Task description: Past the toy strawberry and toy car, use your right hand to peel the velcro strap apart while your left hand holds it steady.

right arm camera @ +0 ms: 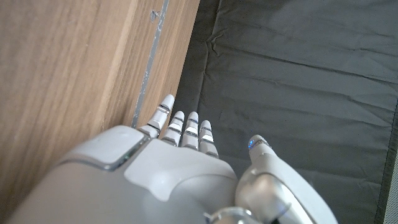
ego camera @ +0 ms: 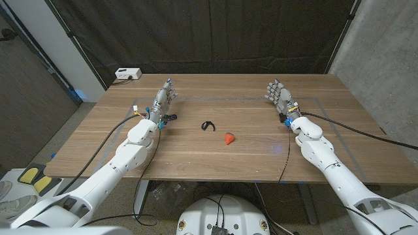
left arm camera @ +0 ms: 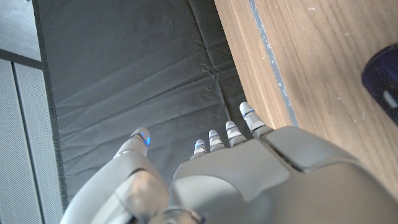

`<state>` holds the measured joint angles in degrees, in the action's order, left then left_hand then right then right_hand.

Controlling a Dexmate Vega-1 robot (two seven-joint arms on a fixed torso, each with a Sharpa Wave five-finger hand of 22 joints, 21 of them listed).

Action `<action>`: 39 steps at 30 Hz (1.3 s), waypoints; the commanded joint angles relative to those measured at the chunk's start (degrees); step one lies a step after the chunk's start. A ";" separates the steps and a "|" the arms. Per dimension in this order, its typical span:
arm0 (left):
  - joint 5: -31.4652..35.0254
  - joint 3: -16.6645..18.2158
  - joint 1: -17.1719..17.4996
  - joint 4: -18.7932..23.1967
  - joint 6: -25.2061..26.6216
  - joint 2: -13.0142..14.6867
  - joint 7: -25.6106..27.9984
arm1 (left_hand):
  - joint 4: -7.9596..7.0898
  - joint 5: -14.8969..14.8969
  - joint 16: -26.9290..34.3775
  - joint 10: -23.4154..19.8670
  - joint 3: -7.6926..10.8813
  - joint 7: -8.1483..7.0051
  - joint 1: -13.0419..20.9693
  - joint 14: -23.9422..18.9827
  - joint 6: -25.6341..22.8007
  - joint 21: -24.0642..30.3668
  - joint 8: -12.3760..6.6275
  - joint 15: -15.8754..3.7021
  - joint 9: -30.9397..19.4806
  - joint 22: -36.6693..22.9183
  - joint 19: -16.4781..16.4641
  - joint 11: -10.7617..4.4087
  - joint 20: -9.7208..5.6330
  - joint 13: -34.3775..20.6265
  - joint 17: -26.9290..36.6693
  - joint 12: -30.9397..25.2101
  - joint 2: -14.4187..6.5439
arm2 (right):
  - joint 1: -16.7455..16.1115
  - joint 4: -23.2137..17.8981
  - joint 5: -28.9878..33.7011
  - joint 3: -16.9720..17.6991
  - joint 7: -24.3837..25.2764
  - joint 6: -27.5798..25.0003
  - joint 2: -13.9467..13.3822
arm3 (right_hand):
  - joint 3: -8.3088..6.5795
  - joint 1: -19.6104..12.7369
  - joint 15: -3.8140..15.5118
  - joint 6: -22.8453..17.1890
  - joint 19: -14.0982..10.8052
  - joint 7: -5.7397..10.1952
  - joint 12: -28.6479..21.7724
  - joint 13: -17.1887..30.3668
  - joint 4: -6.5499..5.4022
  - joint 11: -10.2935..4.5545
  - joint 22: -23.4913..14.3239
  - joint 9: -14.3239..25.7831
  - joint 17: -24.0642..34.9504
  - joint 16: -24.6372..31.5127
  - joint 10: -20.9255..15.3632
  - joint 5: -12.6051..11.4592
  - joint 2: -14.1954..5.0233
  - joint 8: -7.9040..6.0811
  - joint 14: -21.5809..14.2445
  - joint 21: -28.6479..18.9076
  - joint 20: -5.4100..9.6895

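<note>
Nothing of the task looks begun; the velcro strap (ego camera: 208,125), a small dark loop, lies untouched on the desk (ego camera: 196,160) between the two arms, nearer the left robot hand (ego camera: 164,96) than the right robot hand (ego camera: 279,94), and a little closer to the robot than either; the toy strawberry (ego camera: 228,138) sits just beside the strap, toward the right arm's side and nearer the robot still; a small dark thing by the left wrist (ego camera: 169,118) may be the toy car, though it is too small to say for sure.

Both robot hands hold nothing; each has its fingers spread and reaching toward the desk's far edge, the left robot hand (left arm camera: 249,168) and the right robot hand (right arm camera: 180,168) showing extended fingertips with the dark curtain (ego camera: 196,32) beyond them.

All is left to do, by my judgement: the left must come inward and pin the strap, then the right must cross inward, pinch a free end and pull.

Room is generous; bare wood lies between each robot hand and the strap, with only the strawberry near the right's path; the far edge is close ahead of both sets of fingers, so moves should go inward and back, not forward.
</note>
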<state>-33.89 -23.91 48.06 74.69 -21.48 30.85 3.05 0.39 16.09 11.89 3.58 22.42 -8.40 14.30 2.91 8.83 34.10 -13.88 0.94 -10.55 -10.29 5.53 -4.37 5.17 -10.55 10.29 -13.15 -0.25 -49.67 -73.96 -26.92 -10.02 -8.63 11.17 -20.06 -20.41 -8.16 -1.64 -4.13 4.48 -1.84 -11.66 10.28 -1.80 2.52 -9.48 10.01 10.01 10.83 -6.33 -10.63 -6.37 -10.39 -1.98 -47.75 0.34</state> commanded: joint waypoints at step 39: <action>23.07 -6.91 7.62 28.05 14.04 22.13 17.04 | 3.53 -1.39 0.35 -6.78 0.74 1.12 6.29 -3.95 -9.88 -1.83 -2.18 -0.18 -0.36 -0.56 1.27 0.19 1.45 -0.56 0.80 -0.77 0.53 | -6.05 -11.57 7.75 3.81 -1.74 -3.33 0.28 | -0.97 -3.71 -0.60 -1.98 -1.68 -0.35 -0.73 0.27 2.70 0.50 -0.33 0.28 0.01 0.23 -1.94 -0.07 -0.49 -0.64 -1.91 1.36 -0.76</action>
<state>-15.43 -30.54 53.09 95.36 -13.31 48.19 16.78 3.64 15.01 12.39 -2.67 22.85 -7.45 20.00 -0.50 -0.83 32.60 -16.31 0.73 -10.80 -10.56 5.83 -4.10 6.66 -10.80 10.81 -13.80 0.18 -53.93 -82.97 -19.30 -6.55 -10.45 7.60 -19.11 -21.28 -11.18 -2.27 -5.67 3.20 -2.18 -12.10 10.27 0.65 3.14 -9.75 9.99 9.87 10.83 -7.54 -10.62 -6.81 -10.82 -3.41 -46.58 -0.51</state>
